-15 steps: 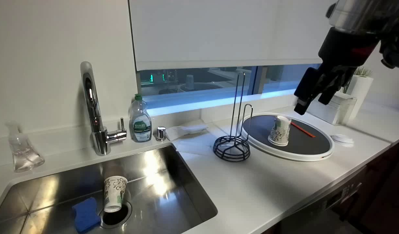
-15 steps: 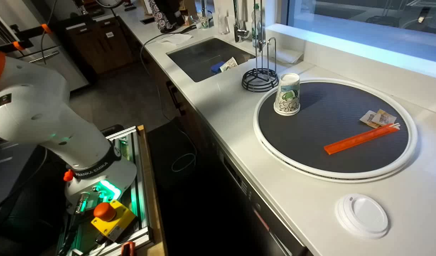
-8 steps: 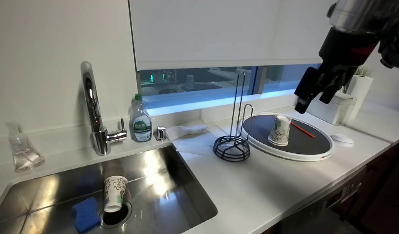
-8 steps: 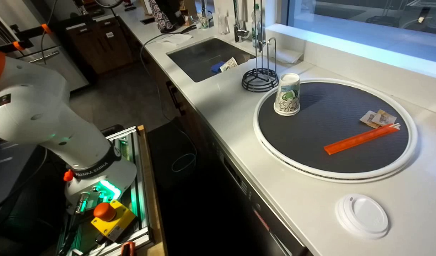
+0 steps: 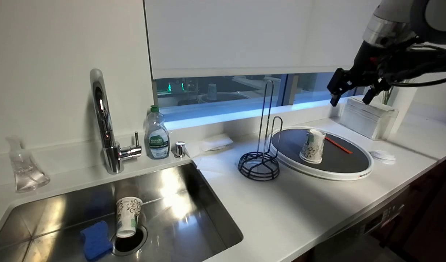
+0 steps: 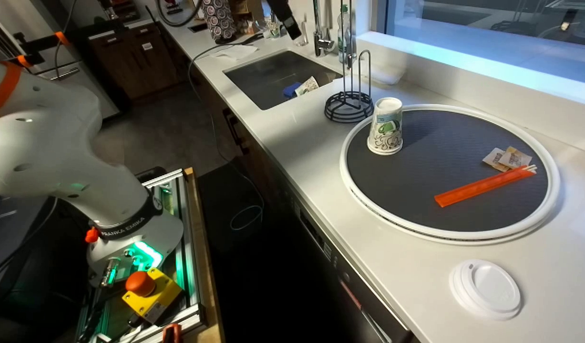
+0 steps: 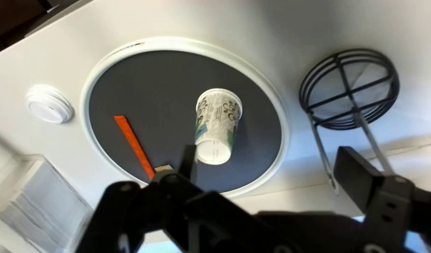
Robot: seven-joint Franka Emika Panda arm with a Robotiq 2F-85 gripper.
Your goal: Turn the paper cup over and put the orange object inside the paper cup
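Observation:
The paper cup [image 5: 313, 146] stands upside down on the round dark tray [image 6: 425, 190] and has a printed swirl pattern. It also shows in an exterior view [image 6: 386, 128] and in the wrist view [image 7: 219, 116], its closed base facing up. The orange object [image 6: 485, 186], a slim sleeve with pale stick tips at one end, lies flat on the tray apart from the cup. It also shows in the wrist view [image 7: 134, 146]. My gripper [image 5: 350, 101] hangs well above the tray. In the wrist view my gripper [image 7: 268, 161] is open and empty, its fingers wide apart.
A wire holder [image 5: 259, 165] with tall rods stands beside the tray. White lids [image 6: 485, 288] lie on the counter. Small packets [image 6: 507, 158] touch the orange object. A clear box [image 5: 368, 116] stands behind. The sink [image 5: 215, 218] holds another cup [image 5: 128, 218] and a blue sponge [image 5: 96, 240].
My gripper has moved across and turned, so both fingers show more clearly in an exterior view. The arm has shifted with it. The cup and the orange object have not moved.

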